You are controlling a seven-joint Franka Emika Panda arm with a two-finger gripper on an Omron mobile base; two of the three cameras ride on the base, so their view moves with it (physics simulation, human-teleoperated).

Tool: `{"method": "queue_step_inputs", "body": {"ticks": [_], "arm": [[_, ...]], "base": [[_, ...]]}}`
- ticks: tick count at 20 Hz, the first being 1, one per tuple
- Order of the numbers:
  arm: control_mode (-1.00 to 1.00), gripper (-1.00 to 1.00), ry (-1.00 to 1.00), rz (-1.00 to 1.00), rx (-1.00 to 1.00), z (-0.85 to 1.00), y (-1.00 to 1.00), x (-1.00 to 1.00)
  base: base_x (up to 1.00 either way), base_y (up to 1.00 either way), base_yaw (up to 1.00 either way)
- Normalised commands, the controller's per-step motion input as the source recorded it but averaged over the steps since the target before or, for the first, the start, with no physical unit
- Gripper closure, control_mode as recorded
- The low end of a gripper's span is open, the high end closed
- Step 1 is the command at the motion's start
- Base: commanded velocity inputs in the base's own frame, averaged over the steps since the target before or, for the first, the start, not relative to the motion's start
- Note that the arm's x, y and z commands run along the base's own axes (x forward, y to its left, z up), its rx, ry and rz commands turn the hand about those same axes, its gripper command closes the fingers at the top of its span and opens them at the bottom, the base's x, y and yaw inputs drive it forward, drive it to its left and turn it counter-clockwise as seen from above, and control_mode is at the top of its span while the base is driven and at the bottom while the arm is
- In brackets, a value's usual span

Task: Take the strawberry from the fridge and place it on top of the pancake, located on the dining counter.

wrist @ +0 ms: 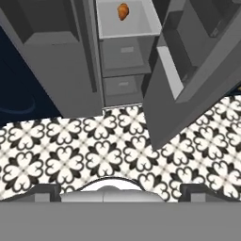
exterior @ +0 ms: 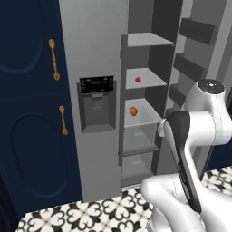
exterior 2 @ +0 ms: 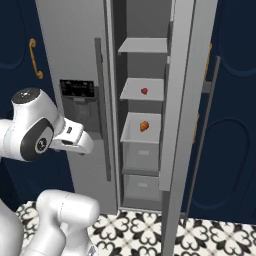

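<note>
From the left base view I see navy cabinets [exterior: 31, 113] with gold handles beside the fridge [exterior: 93, 54], its right door swung open over a patterned tile floor [exterior: 90, 213]. The strawberry [exterior: 138, 79] sits near the middle of the second shelf [exterior: 149, 81] from the top, and the orange fruit [exterior: 133, 111] lies toward the left edge of the shelf below. My arm is folded low, well short of the opening.

In the right base view the strawberry [exterior 2: 144, 91] again rests mid-shelf, the orange fruit [exterior 2: 144, 126] one level down.

In the hand view I look down at the floor and the lower drawers; the orange fruit [wrist: 123, 11] is near the top. The pincer [wrist: 120, 190] stands fully open, holding and touching nothing.

My worry: the berry is tiny and the other fruit lies close below, so I could reach the wrong shelf, or clip the open door [wrist: 188, 80] going in.
</note>
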Motion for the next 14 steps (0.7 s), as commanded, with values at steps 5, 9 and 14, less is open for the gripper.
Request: {"method": "queue_step_inputs", "body": {"ticks": [5,9,14], "arm": [[1.0,-1.0,0.0,0.0,0.0,0.0,0.0,0.0],[1.0,-1.0,0.0,0.0,0.0,0.0,0.0,0.0],[1.0,-1.0,0.0,0.0,0.0,0.0,0.0,0.0]], "base": [[0.81,0.0,0.04],[0.92,0.0,0.02],[0.33,-0.11,0.06]]}}
